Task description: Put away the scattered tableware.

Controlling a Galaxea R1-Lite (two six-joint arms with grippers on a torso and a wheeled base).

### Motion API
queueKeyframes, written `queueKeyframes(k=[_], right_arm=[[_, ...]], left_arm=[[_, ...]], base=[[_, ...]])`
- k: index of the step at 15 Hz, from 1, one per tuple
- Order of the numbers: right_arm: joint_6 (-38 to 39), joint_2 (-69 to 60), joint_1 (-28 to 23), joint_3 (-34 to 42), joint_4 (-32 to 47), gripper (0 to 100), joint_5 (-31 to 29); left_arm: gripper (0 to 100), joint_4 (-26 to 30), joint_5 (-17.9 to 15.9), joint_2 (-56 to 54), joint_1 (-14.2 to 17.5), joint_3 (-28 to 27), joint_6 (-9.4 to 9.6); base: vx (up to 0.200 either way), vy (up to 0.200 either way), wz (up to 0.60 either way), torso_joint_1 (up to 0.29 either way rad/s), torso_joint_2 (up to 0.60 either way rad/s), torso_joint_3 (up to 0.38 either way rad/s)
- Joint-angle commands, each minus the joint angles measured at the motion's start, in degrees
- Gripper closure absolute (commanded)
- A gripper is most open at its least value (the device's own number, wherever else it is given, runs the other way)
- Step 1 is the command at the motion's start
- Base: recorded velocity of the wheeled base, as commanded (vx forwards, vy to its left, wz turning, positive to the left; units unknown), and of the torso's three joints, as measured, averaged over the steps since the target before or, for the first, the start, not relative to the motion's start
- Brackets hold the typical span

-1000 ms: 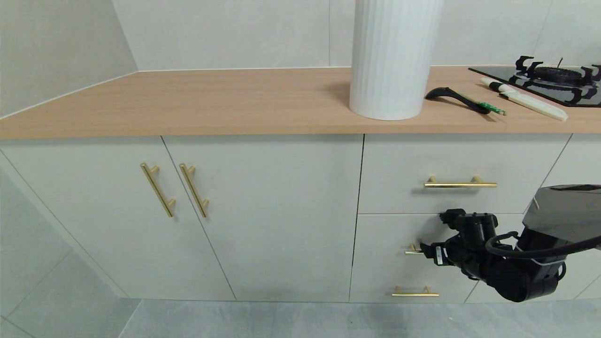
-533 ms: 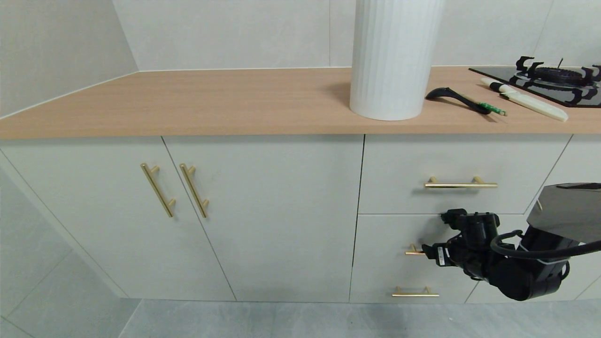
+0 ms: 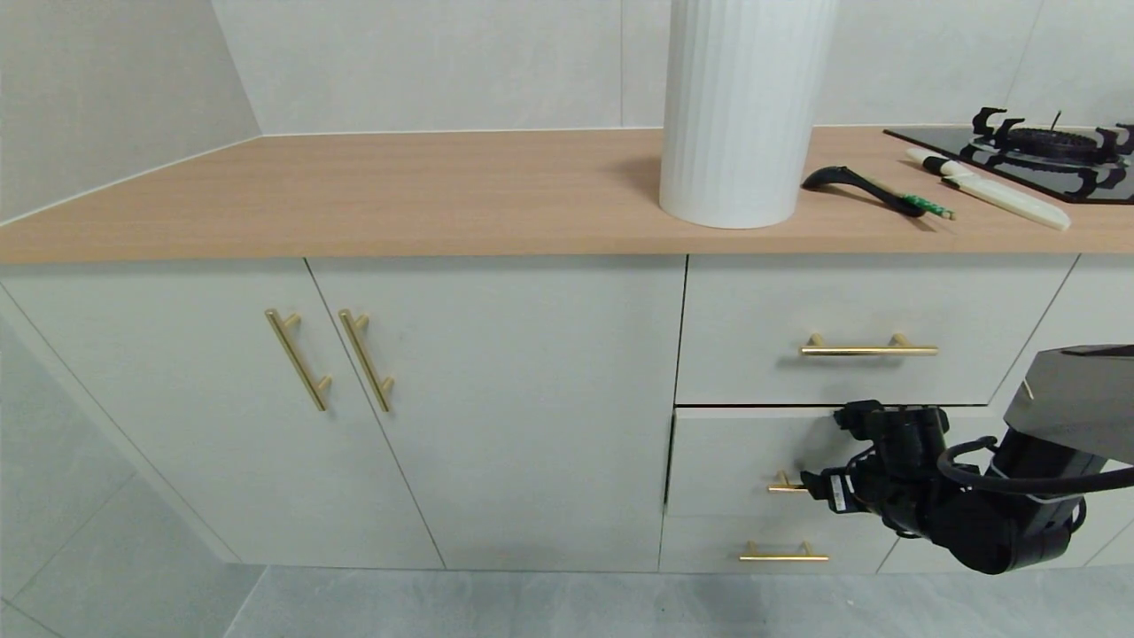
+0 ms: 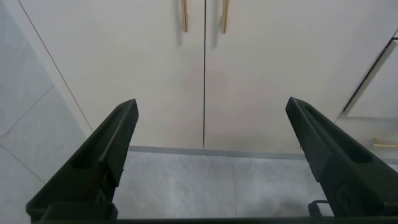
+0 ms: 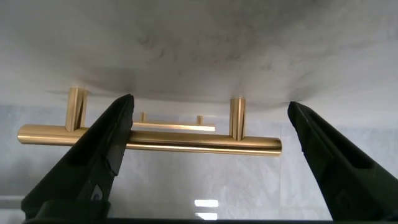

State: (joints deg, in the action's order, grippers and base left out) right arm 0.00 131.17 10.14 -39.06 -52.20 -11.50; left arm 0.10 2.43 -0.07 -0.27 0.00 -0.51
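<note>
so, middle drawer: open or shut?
Slightly open: the middle drawer shows a dark gap along top and left edges. Right claw at its handle.

A home kitchen: a wood-topped surface (image 3: 399, 190) over pale cabinet doors (image 3: 496, 408) and drawers (image 3: 753, 310) with brass handles (image 3: 868, 349), a gas hob (image 3: 1054, 142), tiled walls (image 3: 425, 62) and floor (image 3: 532, 602).

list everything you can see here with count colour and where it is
countertop: one, wood brown, over the cabinets
container: one, white, ribbed, on the countertop
ladle: one, black, green-tipped handle, lying right of the container
knife: one, cream, lying between ladle and hob
hob: one, black, countertop's far right
cabinet doors: two, pale grey, gold handles, under the countertop's left
drawers: three, pale grey, gold handles, stacked right of the doors; middle one ajar
floor: grey tiles
left gripper: open, low, facing the cabinet doors
right gripper: open, at the middle drawer's handle
</note>
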Motion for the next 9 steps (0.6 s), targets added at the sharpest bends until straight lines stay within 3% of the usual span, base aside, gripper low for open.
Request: queueKeyframes(k=[1, 5, 6, 7, 8, 9], right_arm=[[-0.4, 0.4, 0.1, -0.1, -0.5, 0, 0.1], [-0.5, -4.1, 0.4, 0.7, 5.3, 0, 1.0], [-0.5, -11.3, 1.0, 0.7, 14.8, 0, 3.6], [-0.5, -11.3, 1.0, 0.7, 14.8, 0, 3.6], [-0.4, -22.5, 2.5, 0.2, 28.3, 0, 7.2], [-0.4, -25.6, 3.0, 0.0, 31.2, 0, 7.6]], left_arm=[[0, 0.0, 0.0, 0.1, 0.0, 0.0, -0.02], [0, 0.0, 0.0, 0.1, 0.0, 0.0, -0.02], [0, 0.0, 0.0, 0.1, 0.0, 0.0, -0.02], [0, 0.0, 0.0, 0.1, 0.0, 0.0, -0.02], [0, 0.0, 0.0, 0.1, 0.0, 0.0, -0.02], [0, 0.0, 0.0, 0.1, 0.0, 0.0, -0.02]], base=[[0.0, 0.0, 0.0, 0.0, 0.0, 0.0], [0.0, 0.0, 0.0, 0.0, 0.0, 0.0], [0.0, 0.0, 0.0, 0.0, 0.0, 0.0], [0.0, 0.0, 0.0, 0.0, 0.0, 0.0], [0.0, 0.0, 0.0, 0.0, 0.0, 0.0], [0.0, 0.0, 0.0, 0.0, 0.0, 0.0]])
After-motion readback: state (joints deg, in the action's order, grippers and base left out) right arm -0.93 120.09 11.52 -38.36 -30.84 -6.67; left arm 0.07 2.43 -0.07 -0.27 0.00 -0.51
